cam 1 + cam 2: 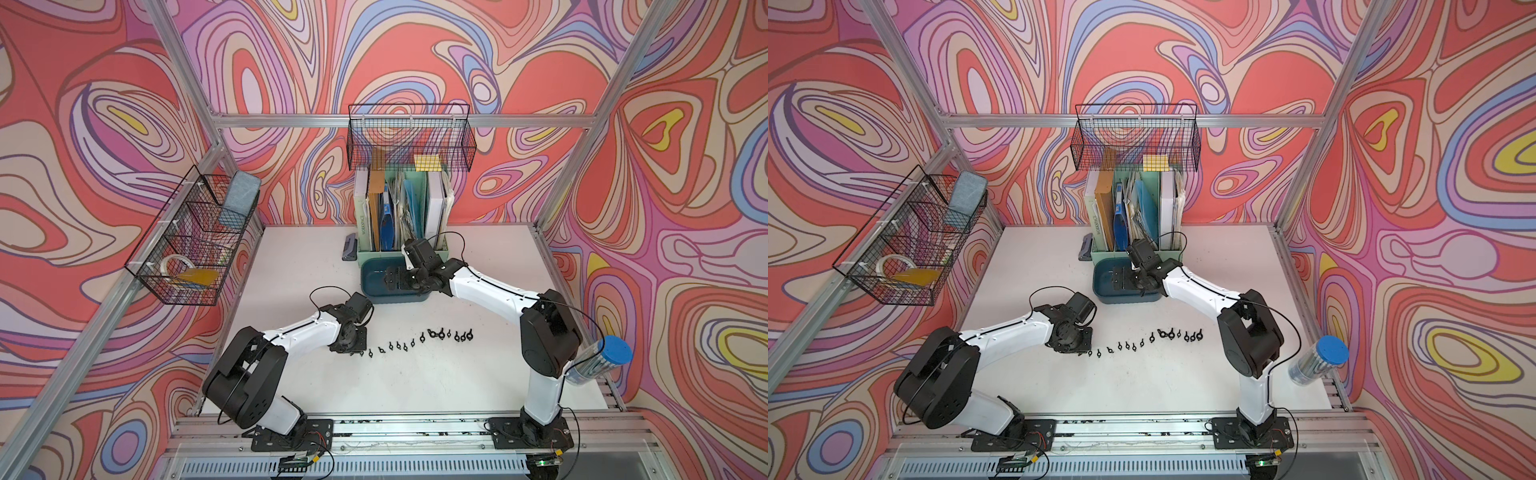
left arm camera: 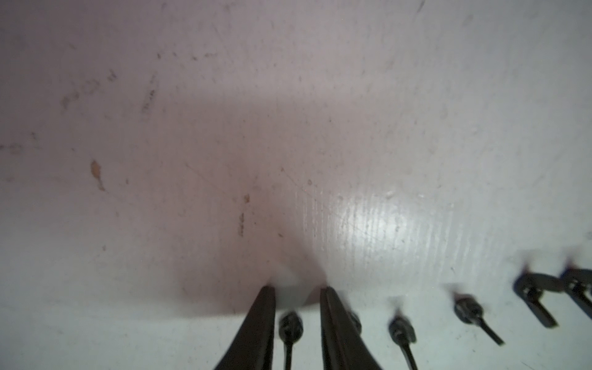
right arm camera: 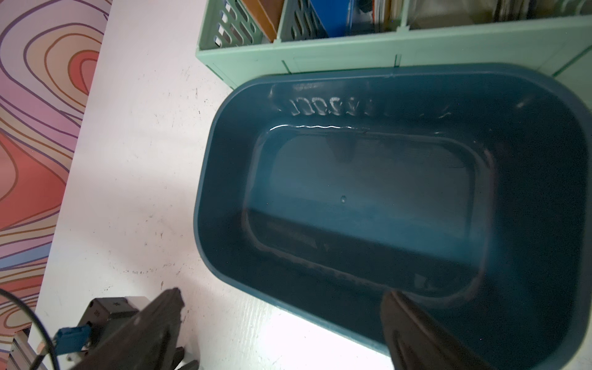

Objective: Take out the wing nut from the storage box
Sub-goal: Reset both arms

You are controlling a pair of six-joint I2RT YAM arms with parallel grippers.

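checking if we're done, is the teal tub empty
Empty as far as visible: the tub shows a bare floor in the right wrist view; the right gripper hides a bit.

**Bright Top Views, Patchy Wrist Views**

Even light is flooding both top views, with the frame posts splaying outward. In the left wrist view, glare is blooming on the worktop beside a pinkish shadow, and the wing nuts are blurring. Shadow is darkening half the storage box in the right wrist view.
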